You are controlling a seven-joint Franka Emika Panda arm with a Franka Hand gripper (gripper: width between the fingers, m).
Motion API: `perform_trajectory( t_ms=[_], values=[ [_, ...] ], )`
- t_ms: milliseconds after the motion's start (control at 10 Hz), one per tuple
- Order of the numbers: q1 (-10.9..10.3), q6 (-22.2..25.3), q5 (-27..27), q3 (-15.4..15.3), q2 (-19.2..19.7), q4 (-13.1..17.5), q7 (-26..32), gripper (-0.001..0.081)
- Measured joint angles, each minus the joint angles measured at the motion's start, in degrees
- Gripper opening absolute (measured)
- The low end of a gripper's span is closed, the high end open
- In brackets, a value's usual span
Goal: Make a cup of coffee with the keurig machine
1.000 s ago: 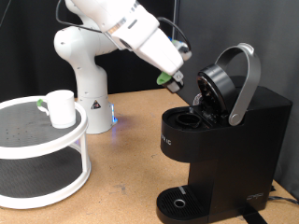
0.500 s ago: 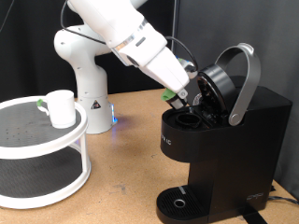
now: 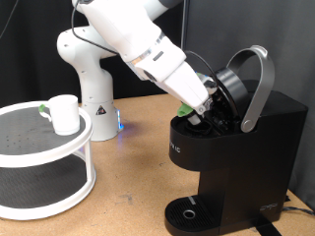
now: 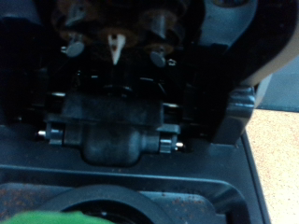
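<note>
The black keurig machine (image 3: 251, 147) stands at the exterior view's right with its silver-grey lid handle (image 3: 258, 84) raised and the brew head open. My gripper (image 3: 197, 110) is down at the open pod chamber, shut on a small green-topped pod (image 3: 185, 112) at the chamber's mouth. The wrist view looks into the open head of the machine (image 4: 121, 140); a green edge of the pod (image 4: 70, 217) shows at the frame's border. My fingers do not show there. The white cup (image 3: 65, 113) stands on a round white rack at the exterior view's left, far from the gripper.
The two-tier white rack (image 3: 59, 149) fills the exterior view's lower left. The arm's white base (image 3: 89, 74) stands behind it on the wooden table (image 3: 133, 147). The machine's round drip base (image 3: 187, 213) holds no cup.
My gripper has moved down and to the exterior view's right with the pod, from beside the open lid to the mouth of the pod chamber. The cup and machine have not moved.
</note>
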State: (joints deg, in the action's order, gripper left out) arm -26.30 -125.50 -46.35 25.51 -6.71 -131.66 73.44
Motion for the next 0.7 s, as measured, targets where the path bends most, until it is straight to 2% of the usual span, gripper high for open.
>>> perform_trajectory(
  t_ms=[700],
  values=[
    [-0.01, 0.03, 0.15, -1.94, 2.94, 0.44, -1.17, 0.0474]
  ],
)
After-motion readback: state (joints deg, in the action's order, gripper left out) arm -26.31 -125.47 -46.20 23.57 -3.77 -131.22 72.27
